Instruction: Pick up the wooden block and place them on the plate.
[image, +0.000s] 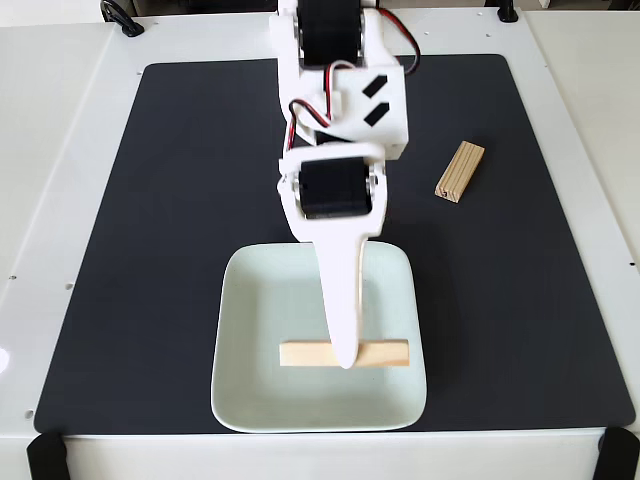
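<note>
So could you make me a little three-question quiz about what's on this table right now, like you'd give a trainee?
1. True or false: a light-tan wooden block is over the pale mint-white square plate.
2. Where is the other light-tan wooden block? A) on the plate B) on the black mat, to the plate's upper right in the fixed view C) on the bare white table
3. Fill in: the white arm's gripper is at the ____ of the block over the plate.

Key: 1 true; 2 B; 3 middle. Whether the gripper is open or shut cannot be told from this angle.
</note>
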